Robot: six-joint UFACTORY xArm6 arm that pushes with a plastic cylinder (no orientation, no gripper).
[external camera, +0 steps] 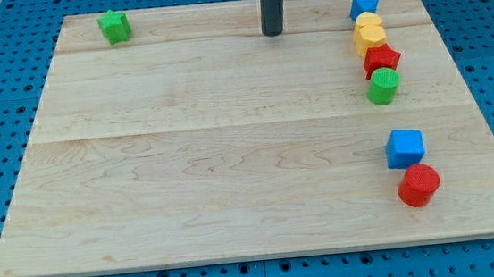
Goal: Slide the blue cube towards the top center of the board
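The blue cube (405, 148) sits on the wooden board (231, 158) at the view's right, below the middle, with a red cylinder (419, 184) touching its lower right. My tip (274, 33) rests near the view's top centre, far up and to the left of the blue cube. No block touches the tip.
A column of blocks runs down the view's top right: a small blue block (363, 5), two yellow blocks (369, 34), a red star (382, 58), a green cylinder (383, 85). A green block (114, 25) sits at the top left. Blue pegboard surrounds the board.
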